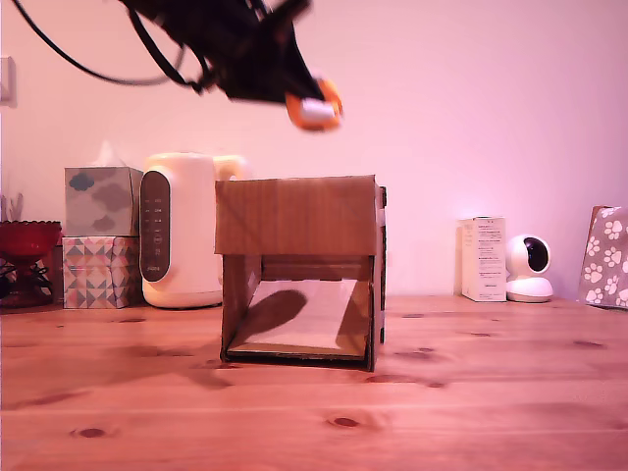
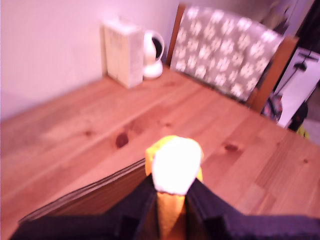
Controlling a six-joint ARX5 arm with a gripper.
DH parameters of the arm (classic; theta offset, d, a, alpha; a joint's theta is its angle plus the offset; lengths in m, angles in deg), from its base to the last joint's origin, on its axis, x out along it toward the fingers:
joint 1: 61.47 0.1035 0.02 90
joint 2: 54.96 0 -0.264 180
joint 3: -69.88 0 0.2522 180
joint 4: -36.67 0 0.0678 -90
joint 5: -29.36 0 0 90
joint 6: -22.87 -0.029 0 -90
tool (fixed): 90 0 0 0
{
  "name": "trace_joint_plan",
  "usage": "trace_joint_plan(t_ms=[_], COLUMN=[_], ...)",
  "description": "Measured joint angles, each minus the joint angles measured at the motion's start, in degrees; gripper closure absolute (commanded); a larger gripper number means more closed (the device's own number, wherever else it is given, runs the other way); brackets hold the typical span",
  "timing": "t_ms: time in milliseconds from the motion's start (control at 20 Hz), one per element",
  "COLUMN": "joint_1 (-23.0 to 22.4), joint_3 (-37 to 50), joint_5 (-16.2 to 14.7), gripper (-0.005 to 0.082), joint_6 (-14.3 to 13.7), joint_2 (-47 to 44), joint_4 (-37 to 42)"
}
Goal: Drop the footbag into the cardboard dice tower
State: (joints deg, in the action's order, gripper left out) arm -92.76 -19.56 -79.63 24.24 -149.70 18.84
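Observation:
The footbag [image 1: 316, 106], orange with a white panel, hangs in the air in my gripper [image 1: 306, 100], which is shut on it. It is above the right part of the cardboard dice tower's top in the exterior view. The cardboard dice tower [image 1: 299, 267] stands mid-table, brown, with a solid upper front and a lower opening showing a sloped ramp. In the wrist view the footbag [image 2: 174, 167] sits between my dark fingers [image 2: 210, 207], and an edge of the tower [image 2: 95, 197] lies just below it.
On the exterior view's left stand stacked tissue boxes [image 1: 100, 235], a cream appliance [image 1: 182, 231] and a red bowl [image 1: 26, 238]. To the right are a white box [image 1: 483, 258], a small round camera [image 1: 530, 268] and a paw-print cushion [image 1: 606, 257]. A chair [image 2: 227, 52] stands at the wooden table [image 1: 471, 392].

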Motion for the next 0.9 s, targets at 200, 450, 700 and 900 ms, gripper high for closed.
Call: trace_joint_plan(t_ms=[200,450,700,900], joint_1=[0.8,1.5,1.6,1.6], joint_3=[-0.2,-0.2,-0.9,-2.3], joint_5=[0.0,0.0,1.1,1.1], gripper=[0.0755,0.0015,-0.0005,0.0549], joint_6=[0.0,-2.3,-4.5,-4.6], joint_2=[-0.8,-0.8,-0.8,0.9], joint_4=[-0.7,-0.7,-3.5,-10.8])
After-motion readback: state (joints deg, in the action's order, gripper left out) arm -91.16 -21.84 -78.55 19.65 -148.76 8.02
